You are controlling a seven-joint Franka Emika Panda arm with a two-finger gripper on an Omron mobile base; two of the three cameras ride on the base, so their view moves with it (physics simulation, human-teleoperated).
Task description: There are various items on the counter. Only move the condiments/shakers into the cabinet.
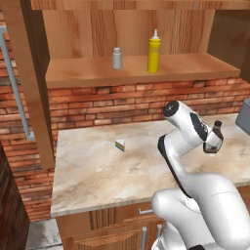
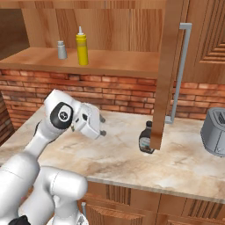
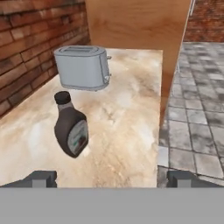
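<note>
The dark bottle (image 3: 71, 129) stands upright on the counter (image 3: 124, 118), a short way ahead of my gripper (image 3: 111, 179) and a little left of its centre line. My gripper (image 2: 103, 125) is open, its fingertips (image 3: 41, 178) wide apart with nothing between them. From the right base the bottle (image 2: 146, 138) stands beside the lower edge of the open cabinet door (image 2: 163, 74). On the cabinet shelf (image 1: 132, 73) stand the yellow squeeze bottle (image 1: 154, 51) and the small grey shaker (image 1: 116, 58). The rainbow-striped wedge (image 1: 120, 144) lies on the counter (image 1: 97, 171) left of my arm.
A grey toaster (image 3: 83, 68) stands against the brick wall just beyond the dark bottle, also at the counter's right end (image 2: 215, 132). The open door's metal bar handle (image 2: 180, 70) hangs over the counter. The second door (image 1: 29, 83) stands open on the left.
</note>
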